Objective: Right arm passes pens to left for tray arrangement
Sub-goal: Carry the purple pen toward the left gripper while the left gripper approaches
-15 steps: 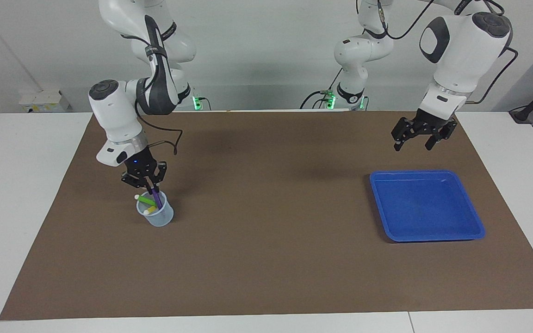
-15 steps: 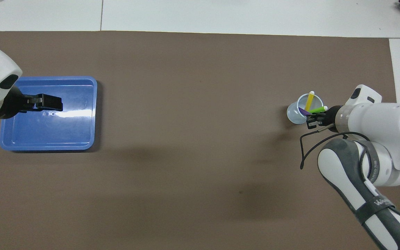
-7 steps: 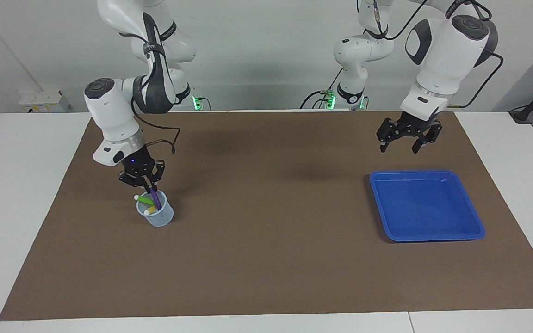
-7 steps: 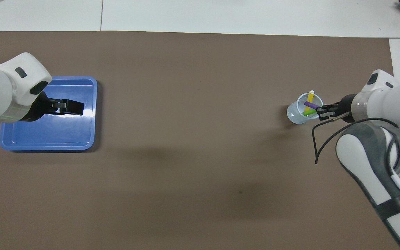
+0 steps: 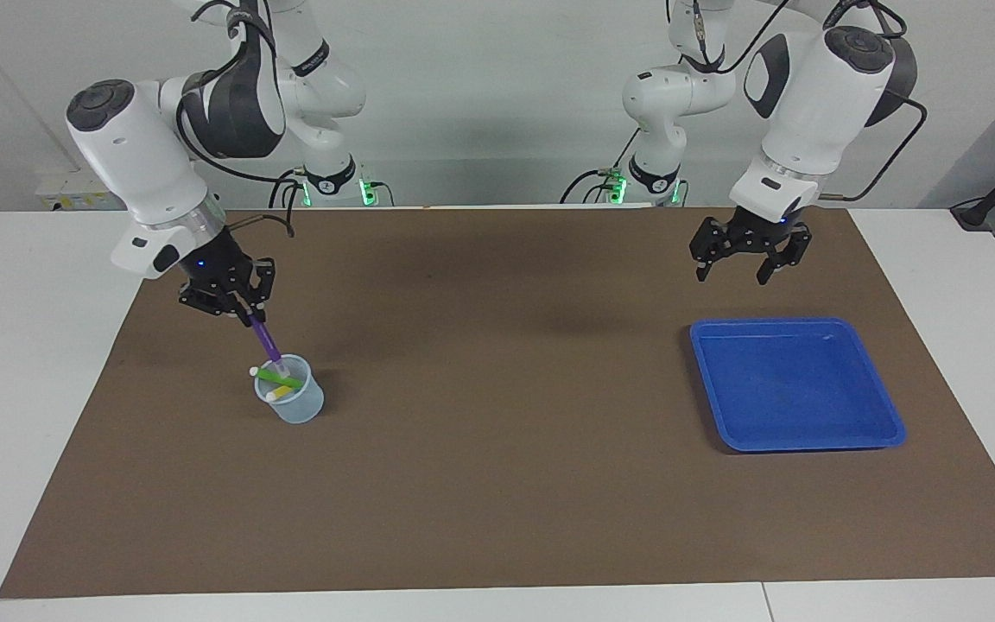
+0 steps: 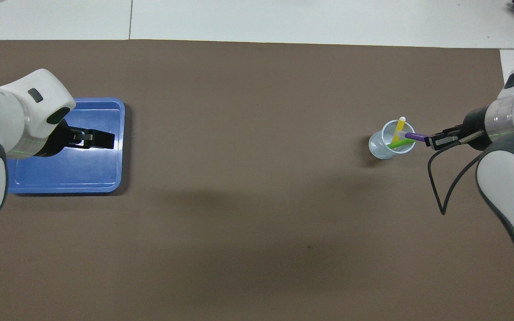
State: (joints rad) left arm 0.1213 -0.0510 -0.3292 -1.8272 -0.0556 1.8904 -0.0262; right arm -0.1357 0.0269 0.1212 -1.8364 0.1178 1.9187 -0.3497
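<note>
The right tool point(image 5: 243, 308) is clamped on the purple pen point(image 5: 265, 339) above the cup point(image 5: 292, 404), the pen's lower end at the cup's mouth; green pen point(image 5: 280, 377) and yellow pen point(image 6: 398, 132) lean inside the cup. The left tool point(image 5: 744, 259), fingers spread wide, hangs above the blue tray point(image 5: 882, 406).

Purple pen point(image 5: 265, 337): slim, tilted, upper end clamped in the right claw point(image 5: 243, 313), lower tip at the cup's point(image 5: 294, 403) mouth.
Green pen point(image 5: 278, 378): lies slantwise across the cup's rim, whitish end outward.
Yellow pen point(image 6: 398, 129): leans inside the cup.
Tray point(image 5: 877, 406): shallow bright blue, rounded corners, flat on the surface at the left arm's end, about 3 o'clock from the cup in the facing view.
</note>
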